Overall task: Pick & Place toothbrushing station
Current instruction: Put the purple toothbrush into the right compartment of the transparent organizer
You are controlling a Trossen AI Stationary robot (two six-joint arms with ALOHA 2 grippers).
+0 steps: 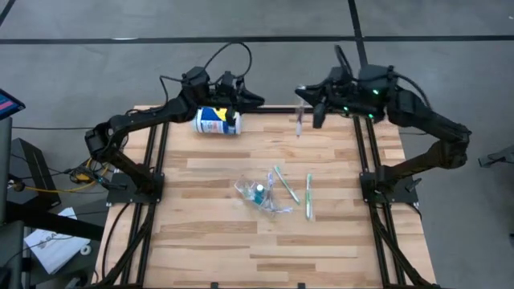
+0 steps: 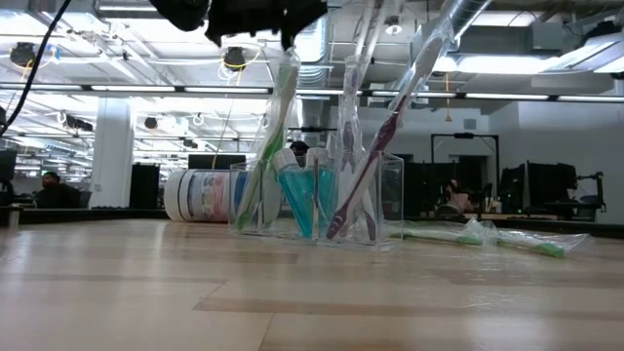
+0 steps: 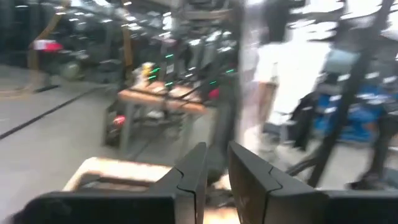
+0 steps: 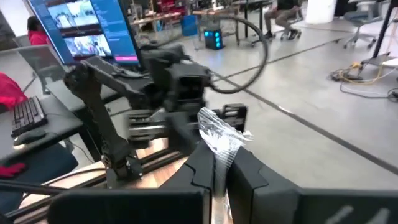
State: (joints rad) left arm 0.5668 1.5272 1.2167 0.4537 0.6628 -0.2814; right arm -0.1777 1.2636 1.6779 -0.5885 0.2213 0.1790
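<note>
A small clear cup point(image 2: 317, 200) stands upright mid-table point(image 1: 255, 193). In it are a green toothbrush point(image 2: 268, 136), a pale one point(image 2: 351, 97), a pink-purple one point(image 2: 390, 127) and a blue tube point(image 2: 302, 195). Two green toothbrushes point(image 1: 285, 185) point(image 1: 308, 197) lie on the table right of the cup, one in a clear wrapper point(image 2: 507, 237). My right gripper point(image 1: 307, 103) is above the table's far edge, shut on a thin thing in crinkled clear wrapping point(image 1: 299, 120). My left gripper point(image 1: 245, 99) is also above the far edge, its fingers point(image 3: 199, 171) together and empty. My right gripper pinches the crinkled clear wrapping point(image 4: 219, 140) between its two fingers. One end of the wrapping sticks out past the fingertips. In the high view the thin wrapped thing point(image 1: 299, 122) shows beside the gripper, lifted clear of the table.
A white and blue round canister point(image 1: 217, 120) lies on its side at the table's far edge, under my left gripper. The two arms' black frames point(image 1: 152, 177) point(image 1: 373, 181) stand along the left and right sides. The near half of the wooden table point(image 1: 257, 257) holds nothing.
</note>
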